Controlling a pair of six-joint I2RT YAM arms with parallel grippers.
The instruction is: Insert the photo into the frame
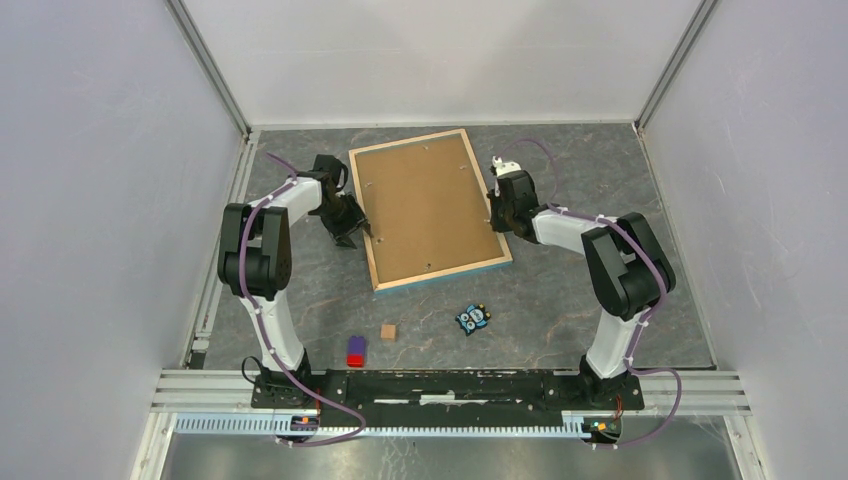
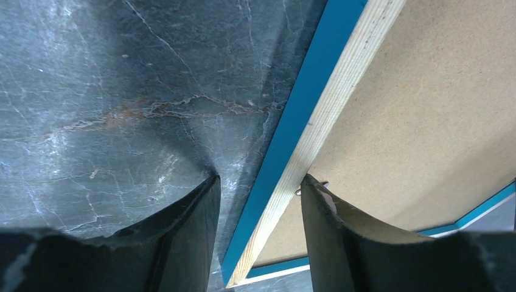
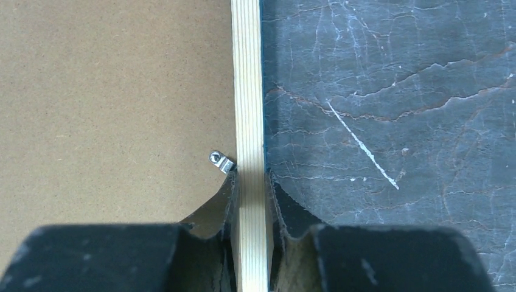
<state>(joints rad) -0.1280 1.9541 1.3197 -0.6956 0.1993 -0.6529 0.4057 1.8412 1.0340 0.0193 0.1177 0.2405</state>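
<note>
Near the centre, my right gripper [image 3: 251,177] pinched the frame [image 3: 248,73]; my left gripper [image 2: 259,179] stood spread astride its rim.

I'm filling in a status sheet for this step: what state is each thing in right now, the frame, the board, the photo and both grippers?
frame: face down on the table, wood-coloured back rim up.
backing board: lying inside the frame, covering its opening.
photo: not in view.
left gripper: open, fingers astride the frame's rim.
right gripper: shut on the frame's rim.
</note>
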